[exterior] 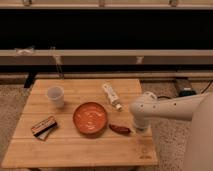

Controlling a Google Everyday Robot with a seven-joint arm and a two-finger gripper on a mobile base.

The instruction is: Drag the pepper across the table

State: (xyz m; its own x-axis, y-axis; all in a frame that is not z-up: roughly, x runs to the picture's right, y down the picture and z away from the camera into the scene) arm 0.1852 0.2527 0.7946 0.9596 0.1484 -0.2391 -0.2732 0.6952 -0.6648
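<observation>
The pepper (120,129), a small dark reddish-brown pod, lies on the light-wood slatted table (75,150) just right of the orange bowl (90,118). My gripper (138,129) hangs below the white arm at the table's right side, right next to the pepper's right end. The arm's white housing hides the gripper's lower part and its contact with the pepper.
A white cup (55,95) stands at the back left. A white bottle (111,96) lies behind the bowl to the right. A flat brown-and-black box (44,126) lies at the front left. A burned logo (144,150) marks the front right corner.
</observation>
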